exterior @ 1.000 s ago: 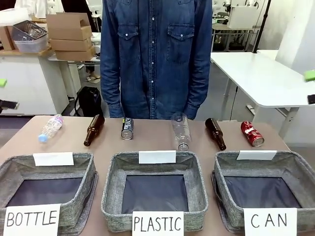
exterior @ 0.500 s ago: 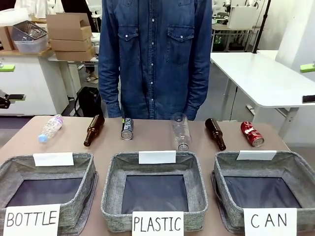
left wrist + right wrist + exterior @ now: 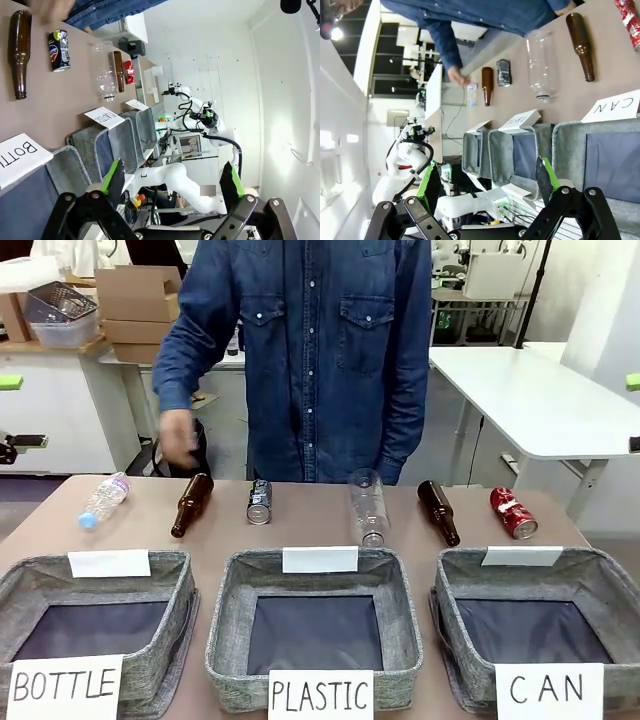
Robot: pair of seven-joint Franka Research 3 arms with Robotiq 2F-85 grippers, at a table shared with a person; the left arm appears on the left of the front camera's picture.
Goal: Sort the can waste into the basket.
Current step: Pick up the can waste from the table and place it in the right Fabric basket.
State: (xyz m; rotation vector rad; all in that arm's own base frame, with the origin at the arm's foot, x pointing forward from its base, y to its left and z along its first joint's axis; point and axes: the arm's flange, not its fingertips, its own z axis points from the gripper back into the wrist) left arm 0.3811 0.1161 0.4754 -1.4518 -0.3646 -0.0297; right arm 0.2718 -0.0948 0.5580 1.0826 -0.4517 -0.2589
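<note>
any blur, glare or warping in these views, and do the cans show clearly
Front view: even light, sharp except the person's hand, which is motion-blurred; the black can and red can are crisp. Left wrist view: rolled sideways, wide-angle bending, white wall blown out. Right wrist view: also rolled, a lamp flares at top left, the CAN basket sharp.

Count on table: six waste items, three baskets.
Cans, two: dark can (image 3: pixel 259 502), red can (image 3: pixel 512 512). Brown glass bottles, two: left brown bottle (image 3: pixel 191 505), right brown bottle (image 3: pixel 438 512). Clear plastic bottles, two: left plastic bottle (image 3: pixel 103 500), middle plastic bottle (image 3: pixel 368 507). Grey baskets, three: BOTTLE basket (image 3: pixel 180 585), PLASTIC basket (image 3: pixel 228 590), CAN basket (image 3: pixel 600 570).
</note>
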